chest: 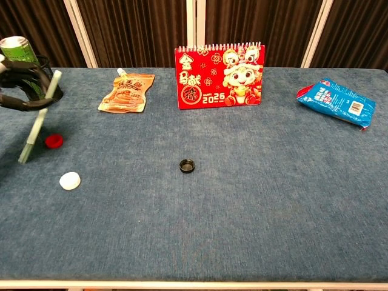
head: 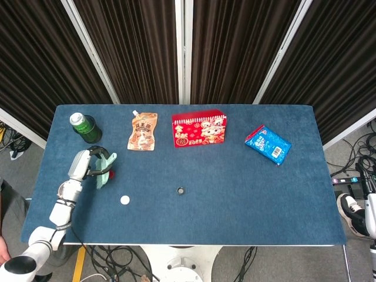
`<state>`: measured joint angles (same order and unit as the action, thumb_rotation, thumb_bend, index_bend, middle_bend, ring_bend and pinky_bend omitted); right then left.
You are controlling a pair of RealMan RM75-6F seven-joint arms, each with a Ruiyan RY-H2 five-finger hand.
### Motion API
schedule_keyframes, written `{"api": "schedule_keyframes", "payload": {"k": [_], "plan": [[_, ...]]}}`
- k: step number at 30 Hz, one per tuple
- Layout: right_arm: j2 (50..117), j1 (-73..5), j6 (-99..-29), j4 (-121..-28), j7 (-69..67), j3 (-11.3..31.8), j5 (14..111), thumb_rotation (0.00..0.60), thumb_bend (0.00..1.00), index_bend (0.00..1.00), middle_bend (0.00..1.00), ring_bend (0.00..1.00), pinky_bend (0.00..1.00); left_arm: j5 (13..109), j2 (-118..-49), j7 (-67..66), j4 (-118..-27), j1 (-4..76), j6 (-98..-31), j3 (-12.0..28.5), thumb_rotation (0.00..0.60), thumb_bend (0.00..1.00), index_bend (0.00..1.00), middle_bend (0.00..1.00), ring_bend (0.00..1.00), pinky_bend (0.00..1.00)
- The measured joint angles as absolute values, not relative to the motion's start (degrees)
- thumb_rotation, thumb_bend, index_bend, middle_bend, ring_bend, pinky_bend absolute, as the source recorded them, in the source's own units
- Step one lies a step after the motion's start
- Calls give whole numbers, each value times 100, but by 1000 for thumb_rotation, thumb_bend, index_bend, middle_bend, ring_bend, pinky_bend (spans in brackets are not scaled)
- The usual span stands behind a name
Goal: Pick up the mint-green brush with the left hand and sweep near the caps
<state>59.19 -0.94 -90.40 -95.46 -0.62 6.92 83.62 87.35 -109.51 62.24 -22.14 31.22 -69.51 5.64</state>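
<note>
Left robot hand (head: pixel 87 165) is clamped on the mint-green brush (chest: pixel 37 119) at the desk's (head: pixel 235 194) near-left side, fingers wrapped round the upper handle, the brush hanging tilted with its lower end close to the cloth, just beside the red cap (chest: pixel 54 140). The right robot hand is off the desk, at the right edge of the head view. The white cap (chest: pixel 70 180) lies a little nearer the front edge, apart from the red one; the black cap (chest: pixel 187 165) sits well off toward the desk's middle. To sweep well, I would judge that the lower end should come down until it only brushes the fabric, then travel in short strokes alongside the red and white caps, with the grip kept firm so the handle does not twist. Pressing hard could snag the cloth; swinging wide could flick a cap away. Further back stand a can (head: pixel 79 121) in a mesh cup (chest: pixel 42 82), an orange pouch (head: pixel 144 132), a red calendar (head: pixel 199 128) and a blue packet (head: pixel 268 144).
</note>
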Motion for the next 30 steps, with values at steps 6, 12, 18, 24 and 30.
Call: {"api": "schedule_keyframes", "payload": {"k": [6,12,18,24,30], "plan": [[5904,-67,-9066,-9645,40,676,8364,600,254,25,169,0,38,8902,-11130,6735,-2131,3263,-7033,381,600,348,549,573,369,482],[5898,-34,-9080,-9610,-15,671,8335,600,254,25,169,0,38,9167,-11267,6888,-2291,3465,-7269,171,600,347,549,573,369,482],[5909,-4,-9093,-9501,-167,667,8323,600,254,25,169,0,38,9285,-11375,6825,-2563,3764,-7328,111,600,346,550,574,369,481],[5922,28,-9101,-9390,-304,669,8299,600,254,25,169,0,38,9336,-11429,6737,-2910,4102,-7338,156,600,346,549,574,369,482],[5942,51,-9118,-9315,-394,678,8282,600,254,25,169,0,38,9353,-11484,6653,-3249,4454,-7187,227,600,347,549,574,369,487]]}}
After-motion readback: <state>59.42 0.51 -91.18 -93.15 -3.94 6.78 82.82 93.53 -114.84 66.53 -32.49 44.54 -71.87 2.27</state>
